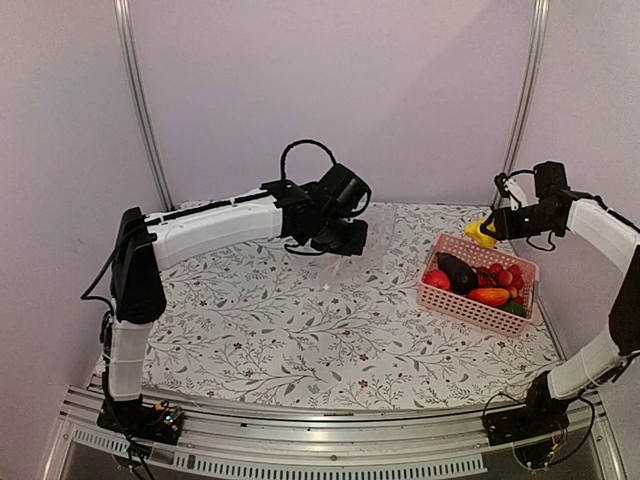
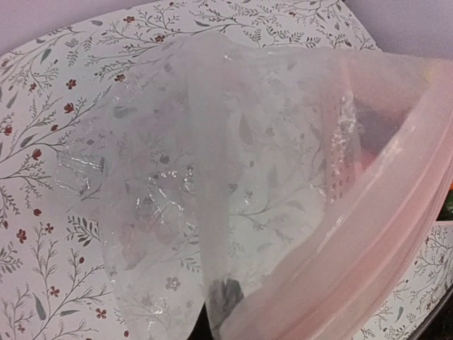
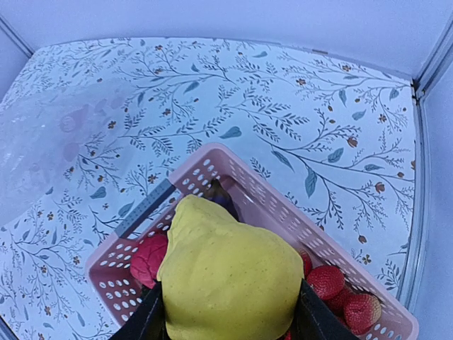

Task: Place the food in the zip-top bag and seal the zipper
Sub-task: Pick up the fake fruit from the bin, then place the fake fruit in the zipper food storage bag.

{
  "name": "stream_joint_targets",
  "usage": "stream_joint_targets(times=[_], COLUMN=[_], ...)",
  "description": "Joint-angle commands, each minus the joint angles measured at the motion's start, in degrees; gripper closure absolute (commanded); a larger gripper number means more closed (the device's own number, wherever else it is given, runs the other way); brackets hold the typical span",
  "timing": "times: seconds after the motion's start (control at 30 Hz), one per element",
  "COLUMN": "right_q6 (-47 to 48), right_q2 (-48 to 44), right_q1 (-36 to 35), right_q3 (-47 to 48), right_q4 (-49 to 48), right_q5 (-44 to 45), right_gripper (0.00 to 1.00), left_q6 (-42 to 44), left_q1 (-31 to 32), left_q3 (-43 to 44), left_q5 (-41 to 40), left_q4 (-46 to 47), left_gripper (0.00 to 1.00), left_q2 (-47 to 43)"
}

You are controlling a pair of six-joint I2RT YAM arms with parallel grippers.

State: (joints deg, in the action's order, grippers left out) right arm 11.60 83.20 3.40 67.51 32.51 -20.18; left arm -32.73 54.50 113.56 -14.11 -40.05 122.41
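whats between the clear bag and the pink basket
Nothing but bare floral tablecloth separates the zip-top bag from the pink basket; the top view shows it.

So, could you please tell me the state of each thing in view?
zip-top bag, held up, no food seen inside.
zipper, cannot tell whether sealed.
left hand, shut on the bag.
yellow fruit, lifted above the basket.
right hand, shut on the yellow fruit.
basket, upright, other food inside.

two white-shelled arms with black joints, looping black cables, black fingers
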Motion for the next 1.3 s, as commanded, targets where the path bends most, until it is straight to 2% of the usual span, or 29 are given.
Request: stream_joint_targets(times=[0.0, 0.07, 0.23, 0.37, 0.57, 0.7, 0.9, 1.13, 1.27], right_q6=[2.9, 3.3, 3.4, 1.9, -0.5, -2.4, -4.9, -2.8, -2.4], right_q2=[-6.3, -9.0, -11.6, -9.5, -2.4, 3.0, 10.4, 14.2, 15.3], right_q1=[-0.6, -2.3, -11.7, -18.1, -23.0, -25.9, -26.4, -31.3, -35.3], right_q3=[-1.7, -1.4, 2.4, 6.1, 9.8, 12.9, 15.9, 18.8, 21.2], right_q4=[2.3, 2.8, 3.4, 3.6, 1.6, 1.4, 1.3, 1.5, 2.6], right_q5=[-11.7, -14.9, -18.8, -21.6, -23.8, -16.7, -5.8, 6.2, 6.8], right_gripper=[0.68, 0.68, 0.68, 0.69, 0.69, 0.7, 0.71, 0.71, 0.71], left_q6=[-1.4, -1.9, -3.7, -4.1, -4.4, -4.3, -4.6, -5.4, -6.5], left_q1=[-2.0, -2.5, -3.2, -3.3, -3.0, -2.6, -1.9, -0.9, -0.9], left_q3=[2.4, 3.1, 3.6, 4.4, 4.2, 2.1, 0.0, -1.1, -0.9], left_q5=[2.5, 2.9, 3.7, 4.2, 6.7, 6.7, 6.3, 7.7, 9.5], left_q4=[1.6, 2.1, 3.7, 4.4, 6.4, 7.9, 8.7, 9.8, 10.9], left_gripper=[1.0, 1.0, 1.0, 1.0, 1.0, 1.0, 1.0, 1.0, 1.0], left_q2=[2.4, 3.4, 4.6, 4.7, 3.2, 0.8, -1.9, -2.1, -1.2])
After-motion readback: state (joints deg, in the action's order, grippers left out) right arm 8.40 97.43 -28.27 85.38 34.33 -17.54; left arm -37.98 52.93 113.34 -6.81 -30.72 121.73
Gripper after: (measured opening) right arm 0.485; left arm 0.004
